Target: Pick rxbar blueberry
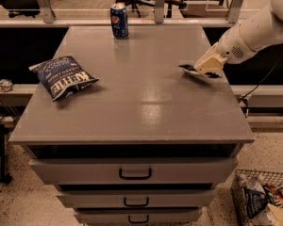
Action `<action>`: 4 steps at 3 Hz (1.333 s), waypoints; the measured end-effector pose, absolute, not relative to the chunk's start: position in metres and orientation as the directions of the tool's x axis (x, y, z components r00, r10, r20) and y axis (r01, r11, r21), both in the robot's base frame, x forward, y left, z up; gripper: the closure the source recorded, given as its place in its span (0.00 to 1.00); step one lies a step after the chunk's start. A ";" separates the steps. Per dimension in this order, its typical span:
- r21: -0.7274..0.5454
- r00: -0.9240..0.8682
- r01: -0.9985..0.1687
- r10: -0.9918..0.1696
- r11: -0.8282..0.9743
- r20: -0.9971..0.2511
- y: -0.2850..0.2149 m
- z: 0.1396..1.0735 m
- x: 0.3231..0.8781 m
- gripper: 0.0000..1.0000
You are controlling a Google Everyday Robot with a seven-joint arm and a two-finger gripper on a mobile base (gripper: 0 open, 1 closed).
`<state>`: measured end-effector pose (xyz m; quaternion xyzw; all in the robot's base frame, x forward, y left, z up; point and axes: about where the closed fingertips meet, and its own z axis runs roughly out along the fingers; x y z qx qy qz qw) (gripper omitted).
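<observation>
The rxbar blueberry [188, 68], a small flat dark bar, is at the right side of the grey tabletop [141, 107]. Its left end sticks out from under my gripper, and the rest is partly hidden by the fingers. My gripper [205, 68] comes in from the right on a white arm. It is shut on the bar and holds it tilted, slightly above the table surface.
A crinkled blue Kettle chip bag [62, 76] lies at the left of the table. A blue Pepsi can [119, 20] stands at the far edge. Drawers [134, 172] are below the top. A wire basket of snacks [264, 202] sits on the floor at the lower right.
</observation>
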<state>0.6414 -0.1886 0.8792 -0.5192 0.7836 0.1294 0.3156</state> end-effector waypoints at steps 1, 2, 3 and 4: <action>-0.134 -0.216 -0.907 -0.715 0.399 -0.665 -0.175 0.901 0.639 1.00; -0.142 -0.153 -0.920 -0.670 0.365 -0.727 -0.160 0.928 0.640 1.00; -0.144 -0.082 -0.933 -0.583 0.331 -0.808 -0.143 0.963 0.638 1.00; -0.126 -0.038 -0.944 -0.479 0.306 -0.877 -0.128 0.993 0.631 1.00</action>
